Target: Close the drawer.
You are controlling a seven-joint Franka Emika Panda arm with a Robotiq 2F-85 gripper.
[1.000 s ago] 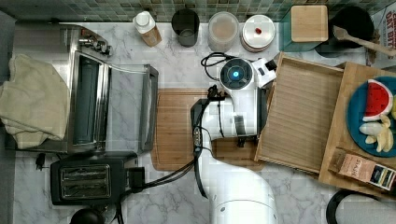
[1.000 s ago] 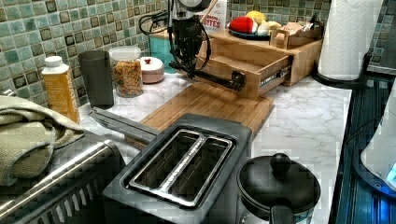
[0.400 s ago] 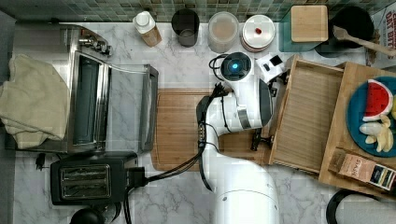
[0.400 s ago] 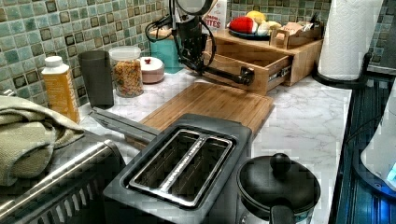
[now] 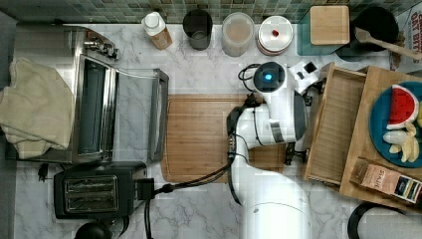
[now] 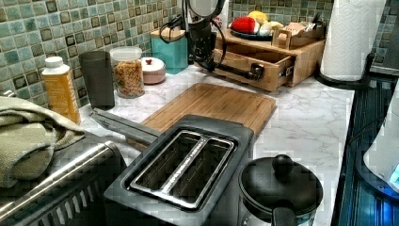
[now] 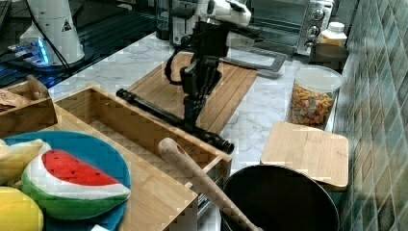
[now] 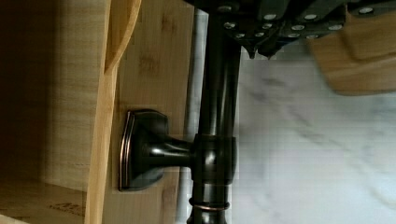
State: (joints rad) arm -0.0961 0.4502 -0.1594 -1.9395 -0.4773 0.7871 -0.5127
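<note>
The drawer (image 5: 338, 124) is a shallow light-wood tray standing partly out of the wooden stand (image 5: 378, 189), toward the top view's left. It also shows in the left view (image 6: 244, 63) and the right view (image 7: 144, 130). A dark bar handle (image 7: 159, 111) runs along the drawer's front (image 8: 154, 70). My gripper (image 7: 192, 122) points down near one end of that handle (image 8: 219, 116), shut, and rests against the bar on the side away from the drawer. The arm hides most of the handle in the top view.
A brown cutting board (image 5: 209, 137) lies just behind the arm. Jars (image 5: 238, 32) and a small wooden lid (image 5: 329, 24) line the tiled wall. A toaster (image 5: 94, 191) and toaster oven (image 5: 99, 114) sit at the top view's left. A plate of toy fruit (image 5: 398, 124) tops the stand.
The drawer has slid toward the top view's right, further into the stand. My gripper has moved the same way, staying at the handle.
</note>
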